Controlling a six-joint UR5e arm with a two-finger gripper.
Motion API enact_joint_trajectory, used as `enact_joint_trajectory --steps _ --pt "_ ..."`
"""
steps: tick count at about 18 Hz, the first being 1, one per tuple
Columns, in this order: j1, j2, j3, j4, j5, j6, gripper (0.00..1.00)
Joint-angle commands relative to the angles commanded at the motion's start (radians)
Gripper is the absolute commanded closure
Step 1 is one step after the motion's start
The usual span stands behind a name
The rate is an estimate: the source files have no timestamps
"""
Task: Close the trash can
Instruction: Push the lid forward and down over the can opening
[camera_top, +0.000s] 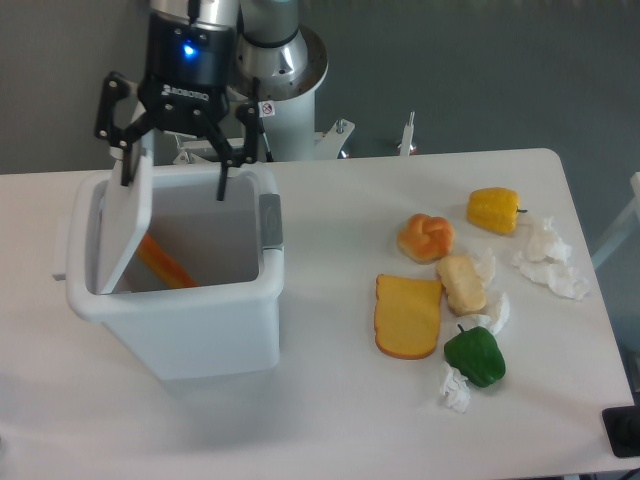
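The white trash can (200, 320) stands on the left of the table. Its hinged lid (125, 225) is tipped past upright and leans rightward over the opening, which is still mostly uncovered. A grey latch tab (271, 220) sits on the right rim. An orange item (165, 262) lies inside. My gripper (175, 178) hangs over the back rim with its fingers spread wide open; the left finger (124, 150) is at the lid's top edge, and nothing is held.
On the right of the table lie a yellow pepper (494, 209), a bun (426, 237), a pale bread piece (461, 283), a cheese-like slab (408, 316), a green pepper (475, 355) and crumpled tissues (548, 258). The robot base (272, 75) stands behind the trash can.
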Motion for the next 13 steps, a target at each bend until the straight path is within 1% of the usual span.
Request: enact_joint_trajectory --steps 3,7,13 --pt "0.0 -0.002 -0.014 0.0 0.048 0.011 0.0" --pt "0.002 -0.002 -0.025 -0.002 0.052 0.011 0.0" --pt "0.054 -0.005 -0.045 0.0 0.049 0.011 0.0"
